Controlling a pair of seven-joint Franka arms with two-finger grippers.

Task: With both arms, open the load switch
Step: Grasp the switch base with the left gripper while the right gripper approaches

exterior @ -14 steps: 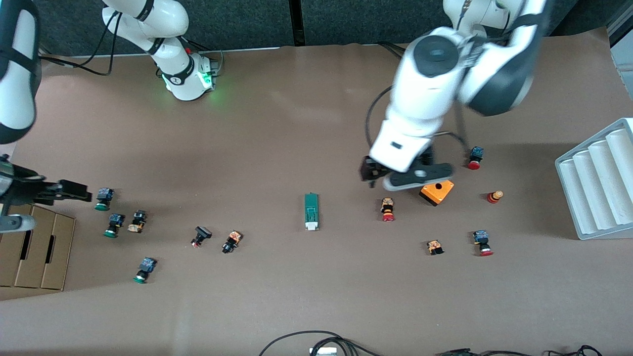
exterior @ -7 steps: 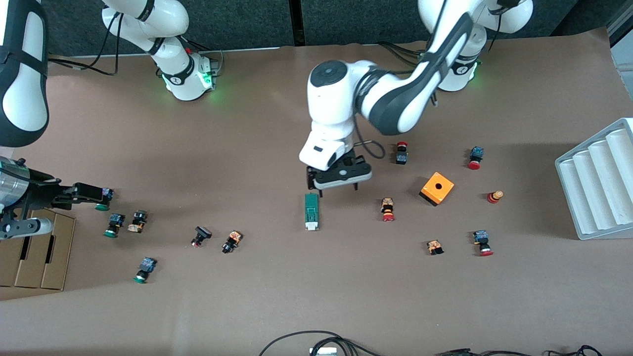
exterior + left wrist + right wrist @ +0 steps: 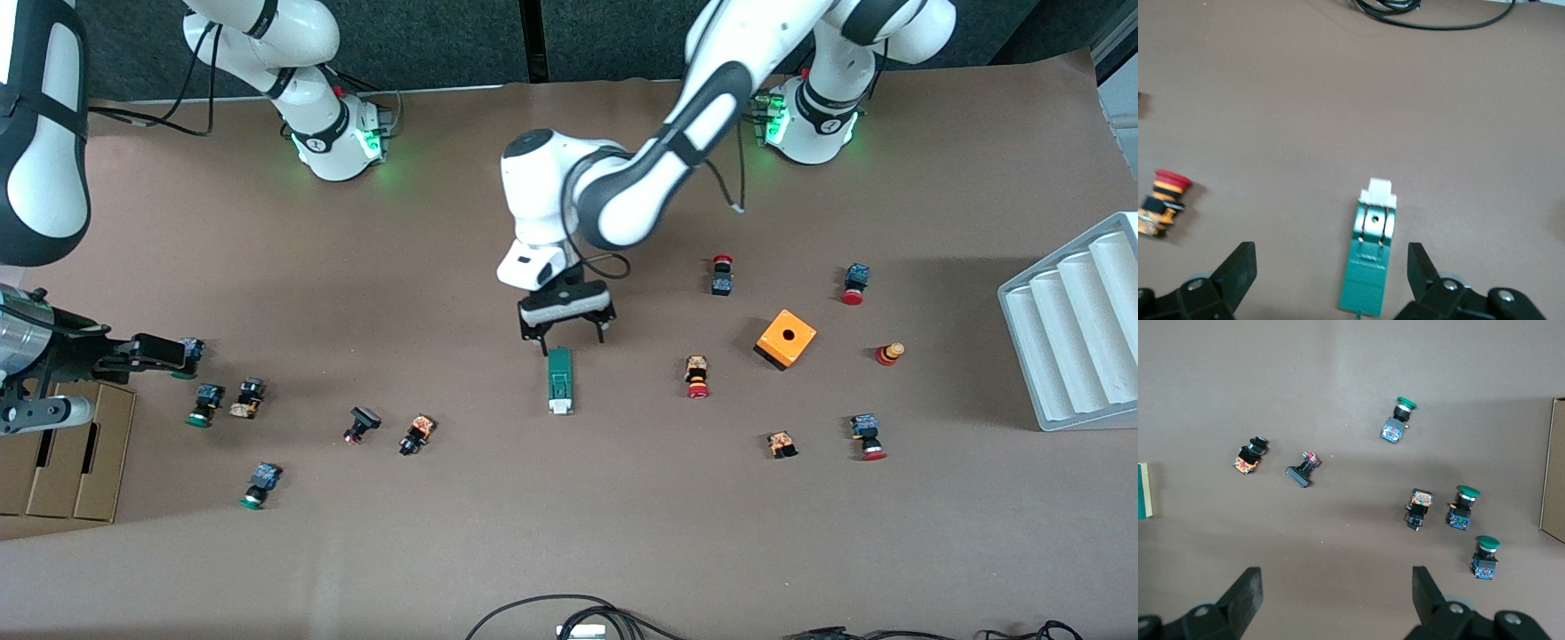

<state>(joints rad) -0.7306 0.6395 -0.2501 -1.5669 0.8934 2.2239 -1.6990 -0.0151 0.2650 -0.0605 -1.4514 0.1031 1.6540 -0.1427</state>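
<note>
Front view. The load switch (image 3: 559, 380), a slim dark-green block with a white tab at the end nearer the front camera, lies flat on the brown table (image 3: 569, 533) near the middle of the table. No lettering or brand mark can be read on it; the left wrist view shows only two metal strips and a small hole near the white tab (image 3: 1377, 191).

The left gripper (image 3: 566, 340) hangs over the green end of the load switch, fingers spread wide, one on each side of the block's line and touching nothing. The left wrist view confirms the spread fingers (image 3: 1238, 267) with the switch (image 3: 1369, 257) lying between them.

The right gripper (image 3: 151, 353) is high over the table at the right arm's end, beside a cardboard box (image 3: 62, 458) and above a cluster of green-capped push buttons (image 3: 203, 404); its fingers (image 3: 1248, 590) stand wide apart and hold nothing.

Toward the left arm's end lie an orange cube (image 3: 786, 339) with a round hole, several red-capped push buttons (image 3: 698, 377) and a white ribbed tray (image 3: 1076, 324). Small white logos on the arm bases (image 3: 322, 142) are too small to read.
</note>
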